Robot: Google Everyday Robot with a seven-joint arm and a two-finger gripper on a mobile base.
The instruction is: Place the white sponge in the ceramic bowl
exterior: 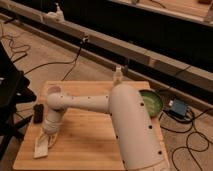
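Pincer [46, 141] was low over the worktop [95, 142], with the white sponge [40, 150] at its tip; could not tell if clamped. Ceramic bowl [151, 102] sat well apart, without sponge. Carry and release remained.

End effector [44, 145] low at left of table [90, 147] — arm [85, 102] spans toward ceramic bowl [151, 102].

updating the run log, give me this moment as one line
gripper: down at sponge, table front left | bowl: table right edge, partly behind arm | stage: sponge not yet in bowl
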